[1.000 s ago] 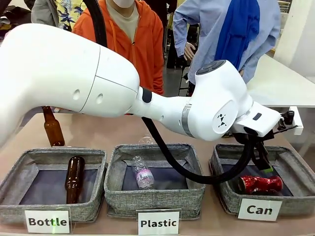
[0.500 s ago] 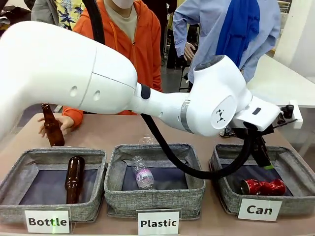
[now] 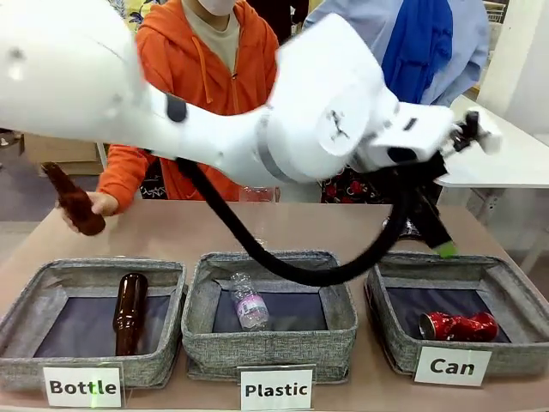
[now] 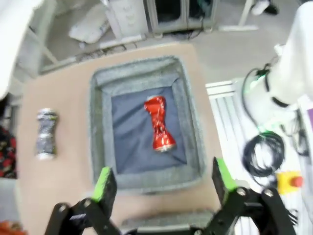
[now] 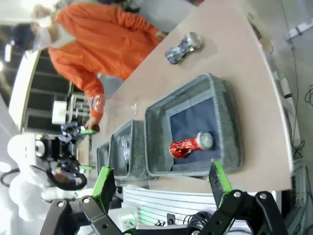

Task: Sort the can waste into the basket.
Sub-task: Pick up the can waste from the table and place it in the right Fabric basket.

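Observation:
The shiny red crushed can (image 3: 459,326) lies inside the grey basket (image 3: 390,339) labelled "Can" at the right. My left gripper (image 3: 442,245) hangs above that basket's far edge, reaching across from the left. In the left wrist view the left gripper (image 4: 164,178) is open and holds nothing, with the red can (image 4: 157,122) in the basket (image 4: 98,127) below it. The black-and-silver can (image 4: 46,133) lies on the table beside the basket. My right gripper (image 5: 161,181) is open and bare, high above the red can (image 5: 190,144) and the patterned can (image 5: 183,47).
The "Bottle" bin (image 3: 34,283) holds a brown bottle (image 3: 129,309); the "Plastic" bin (image 3: 339,292) holds a clear bottle (image 3: 249,300). A person in orange holds a tilted brown bottle (image 3: 75,204) over the far left. My left arm spans the table's middle.
My left gripper has risen up and away from the Can basket; the red can stays in it. The person has lifted the standing brown bottle off the table and tilted it.

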Available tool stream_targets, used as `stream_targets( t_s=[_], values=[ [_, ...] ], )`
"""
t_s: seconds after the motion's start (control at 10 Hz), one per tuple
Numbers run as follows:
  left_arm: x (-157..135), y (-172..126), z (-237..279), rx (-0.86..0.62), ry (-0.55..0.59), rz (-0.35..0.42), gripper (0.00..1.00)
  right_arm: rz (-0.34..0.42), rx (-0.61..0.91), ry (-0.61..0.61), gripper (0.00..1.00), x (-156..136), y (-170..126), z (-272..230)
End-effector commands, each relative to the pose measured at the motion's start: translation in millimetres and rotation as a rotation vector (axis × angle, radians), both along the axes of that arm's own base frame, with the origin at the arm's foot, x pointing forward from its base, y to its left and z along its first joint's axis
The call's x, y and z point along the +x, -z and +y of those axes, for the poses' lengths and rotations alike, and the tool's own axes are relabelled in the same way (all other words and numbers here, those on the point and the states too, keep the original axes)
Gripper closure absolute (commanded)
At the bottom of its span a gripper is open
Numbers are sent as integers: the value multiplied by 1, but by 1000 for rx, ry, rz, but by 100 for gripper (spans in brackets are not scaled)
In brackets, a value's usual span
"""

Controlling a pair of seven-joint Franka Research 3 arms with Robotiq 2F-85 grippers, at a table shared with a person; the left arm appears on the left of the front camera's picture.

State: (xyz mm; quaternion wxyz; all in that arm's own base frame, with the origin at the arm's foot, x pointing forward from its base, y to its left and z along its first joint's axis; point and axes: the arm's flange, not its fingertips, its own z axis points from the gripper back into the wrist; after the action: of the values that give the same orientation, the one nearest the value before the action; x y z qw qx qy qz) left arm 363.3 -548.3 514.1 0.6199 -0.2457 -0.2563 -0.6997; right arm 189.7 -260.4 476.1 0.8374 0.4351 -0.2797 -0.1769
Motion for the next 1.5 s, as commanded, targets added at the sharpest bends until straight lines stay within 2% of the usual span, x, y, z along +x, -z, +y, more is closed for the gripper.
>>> stream_targets(
  t_s=[0.0,0.3,0.5,1.1,1.4],
  values=[
    [7,-12,64,29,-28,43,0,-17,-5,-162,0,40,-12,40],
    [47,-24,132,-4,-162,80,0,4,29,-399,0,96,-22,127],
    [69,-28,167,-23,-217,89,0,3,72,-466,0,111,-17,157],
    [69,-22,176,-39,-225,87,0,13,62,-424,0,111,-8,153],
    [65,-19,186,-22,-207,138,0,-8,79,-412,0,109,-6,143]
  ],
)
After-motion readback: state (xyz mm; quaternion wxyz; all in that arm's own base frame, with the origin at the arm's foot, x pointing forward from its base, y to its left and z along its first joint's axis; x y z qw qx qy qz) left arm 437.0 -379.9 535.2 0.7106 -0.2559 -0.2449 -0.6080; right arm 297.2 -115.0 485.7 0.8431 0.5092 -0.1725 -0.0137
